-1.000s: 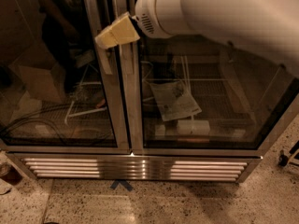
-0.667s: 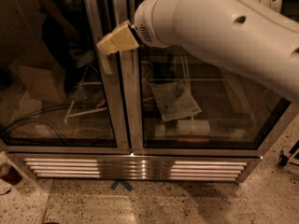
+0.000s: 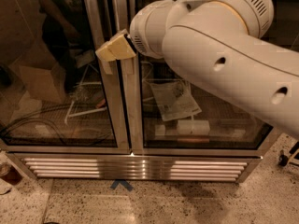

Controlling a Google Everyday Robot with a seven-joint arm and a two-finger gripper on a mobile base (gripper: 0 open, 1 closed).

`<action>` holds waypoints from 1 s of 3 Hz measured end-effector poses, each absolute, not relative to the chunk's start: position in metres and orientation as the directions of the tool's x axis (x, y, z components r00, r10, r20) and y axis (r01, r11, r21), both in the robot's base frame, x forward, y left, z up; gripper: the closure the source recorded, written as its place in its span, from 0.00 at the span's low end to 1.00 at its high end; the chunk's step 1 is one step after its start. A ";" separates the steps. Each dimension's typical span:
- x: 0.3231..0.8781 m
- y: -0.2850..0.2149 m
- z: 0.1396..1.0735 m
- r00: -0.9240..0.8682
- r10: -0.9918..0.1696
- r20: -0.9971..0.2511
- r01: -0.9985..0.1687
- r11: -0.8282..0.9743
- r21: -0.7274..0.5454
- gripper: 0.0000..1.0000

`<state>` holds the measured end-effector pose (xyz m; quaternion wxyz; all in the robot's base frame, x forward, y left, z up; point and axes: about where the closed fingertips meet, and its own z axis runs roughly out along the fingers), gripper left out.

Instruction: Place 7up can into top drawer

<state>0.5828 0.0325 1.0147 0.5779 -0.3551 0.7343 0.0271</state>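
The 7up can is out of view, and so is the top drawer. My white arm (image 3: pixel 219 50) reaches in from the upper right and fills much of that side. At its end the cream-coloured gripper (image 3: pixel 115 48) points left, level with the upper part of the metal post (image 3: pixel 126 101) between two glass doors. Nothing shows in the gripper from this angle.
A glass-door cabinet (image 3: pixel 60 92) fills the view, with a slatted metal grille (image 3: pixel 135 168) along its base. Behind the glass lie a paper sheet (image 3: pixel 175 101), white boxes (image 3: pixel 192 126) and cables (image 3: pixel 42 125). A blue tape arrow (image 3: pixel 121 185) marks the speckled floor. A caster (image 3: pixel 283 159) stands at right.
The arm has swung closer to the camera and now covers more of the upper right. The gripper has dropped slightly along the door post.
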 end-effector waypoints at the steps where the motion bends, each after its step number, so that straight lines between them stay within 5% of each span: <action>1: 0.576 0.036 1.016 -0.100 -0.471 -0.876 -0.542 0.765 -0.349 0.00; 3: 0.555 0.046 1.012 -0.164 -0.505 -0.847 -0.460 0.799 -0.387 0.00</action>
